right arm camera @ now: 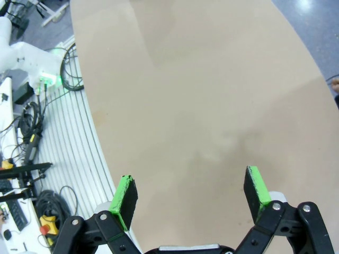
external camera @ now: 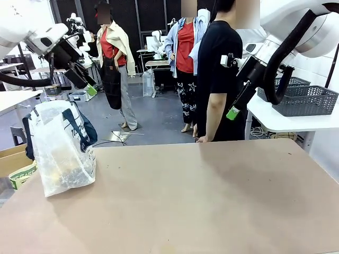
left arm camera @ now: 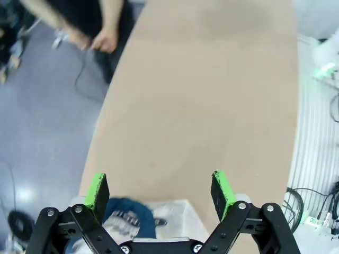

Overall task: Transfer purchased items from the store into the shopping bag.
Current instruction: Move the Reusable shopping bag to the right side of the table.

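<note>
The left tool hangs high with its green pads spread wide and nothing between them. Directly beneath it stands the shopping bag, on the desk, its navy strap handles draped over the top. Through the translucent plastic some dark and yellowish goods show near the bottom, too blurred to name. The right tool is likewise raised, jaws fully apart and empty, with only bare desk below it. Farther out, well behind the right tool on a white side table, sits a dark grey lattice basket; whether anything remains inside cannot be told. Beyond the desk's far edge stands a person in a black shirt.

Judging from this, the transfer looks finished or nearly so: goods are bagged, none lie loose on the desk.
</note>
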